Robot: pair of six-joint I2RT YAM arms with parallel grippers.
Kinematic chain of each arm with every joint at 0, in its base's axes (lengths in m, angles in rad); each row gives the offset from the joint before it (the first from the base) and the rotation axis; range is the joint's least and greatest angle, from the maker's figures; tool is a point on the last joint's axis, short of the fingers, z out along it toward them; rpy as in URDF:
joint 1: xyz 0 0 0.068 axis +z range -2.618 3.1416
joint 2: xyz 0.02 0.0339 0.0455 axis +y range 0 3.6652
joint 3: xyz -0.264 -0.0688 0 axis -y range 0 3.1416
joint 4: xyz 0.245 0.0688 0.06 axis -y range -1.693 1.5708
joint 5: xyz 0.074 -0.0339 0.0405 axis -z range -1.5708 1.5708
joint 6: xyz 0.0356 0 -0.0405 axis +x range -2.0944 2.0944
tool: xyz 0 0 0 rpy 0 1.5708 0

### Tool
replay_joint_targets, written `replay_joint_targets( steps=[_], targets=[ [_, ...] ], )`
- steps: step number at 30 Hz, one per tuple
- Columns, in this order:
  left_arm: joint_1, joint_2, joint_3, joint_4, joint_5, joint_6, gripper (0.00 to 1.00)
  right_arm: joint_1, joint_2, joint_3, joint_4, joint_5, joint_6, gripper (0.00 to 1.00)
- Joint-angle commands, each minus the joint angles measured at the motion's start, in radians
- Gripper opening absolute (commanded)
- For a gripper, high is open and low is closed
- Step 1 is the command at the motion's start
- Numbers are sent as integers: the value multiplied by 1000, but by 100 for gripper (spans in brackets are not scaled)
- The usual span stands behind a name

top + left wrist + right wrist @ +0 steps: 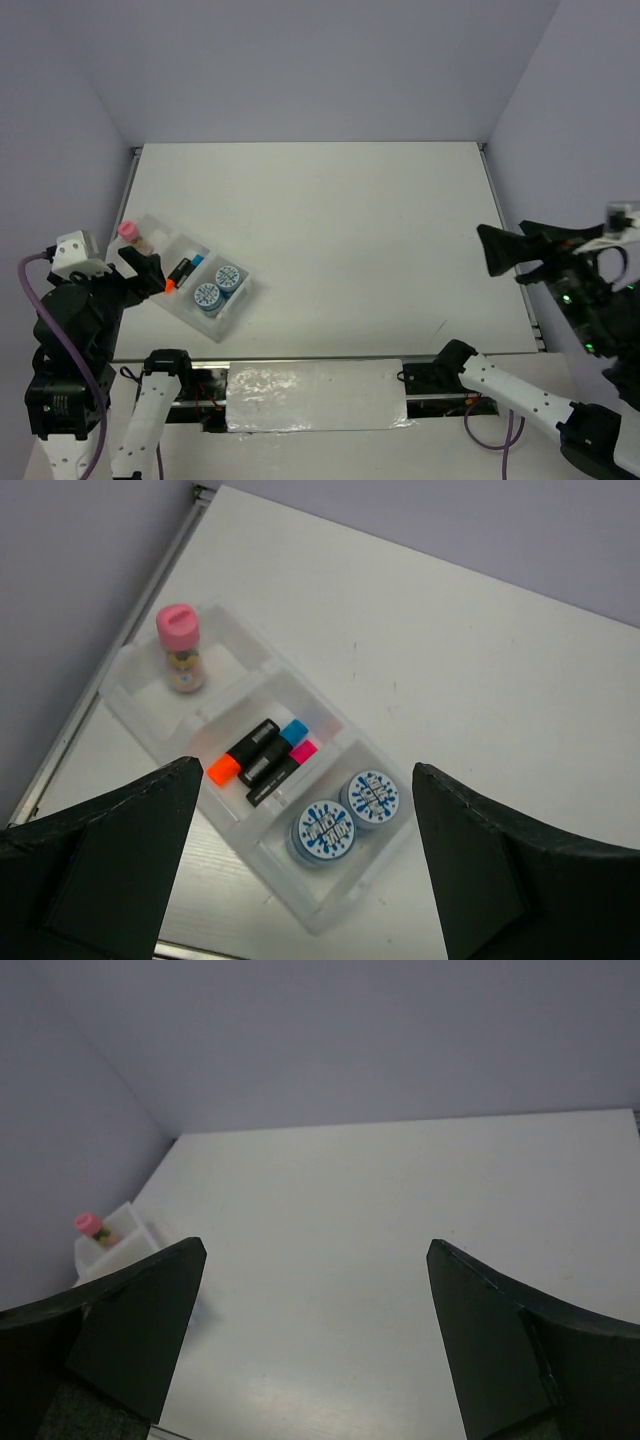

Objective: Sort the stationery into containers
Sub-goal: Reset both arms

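Note:
The joined translucent trays (236, 306) lie at the table's left near edge, also in the left wrist view (330, 905). The far tray holds the pink-topped stick (180, 650), seen from above too (130, 231). The middle tray holds three black markers with orange (226, 768), blue (295, 730) and pink (305, 749) caps. The near tray holds two blue patterned rolls (345, 812), also seen from above (218, 286). My left gripper (147, 268) is open and empty above the trays' left side. My right gripper (508, 250) is open and empty, raised at the right edge.
The white table (340, 230) is walled by lilac panels at back and sides. A metal rail (125, 200) runs along the left edge. A taped strip (315, 395) lies between the arm bases at the near edge.

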State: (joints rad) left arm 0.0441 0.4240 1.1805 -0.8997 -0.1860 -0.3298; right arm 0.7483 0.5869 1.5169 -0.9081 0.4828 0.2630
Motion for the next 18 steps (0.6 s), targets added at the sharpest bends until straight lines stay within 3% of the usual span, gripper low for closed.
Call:
replay_joint_targets(
  steps=[1, 5, 9, 13, 18],
  targets=[
    [-36, -63, -2, -24, -36, -51, 99, 5, -1, 149, -253, 42, -11, 100],
    [-131, -131, -16, -53, -93, -75, 99, 5, -30, 256, -371, 4, -19, 100],
    [-168, -174, -36, -133, -194, -129, 99, 3, -154, 197, -379, -39, -7, 100],
    [-197, -205, -39, -139, -188, -138, 99, 3, -240, 132, -351, -70, 2, 100],
    [-197, -197, -4, -142, -170, -138, 99, 5, -226, 173, -399, -47, 8, 100]
  ],
)
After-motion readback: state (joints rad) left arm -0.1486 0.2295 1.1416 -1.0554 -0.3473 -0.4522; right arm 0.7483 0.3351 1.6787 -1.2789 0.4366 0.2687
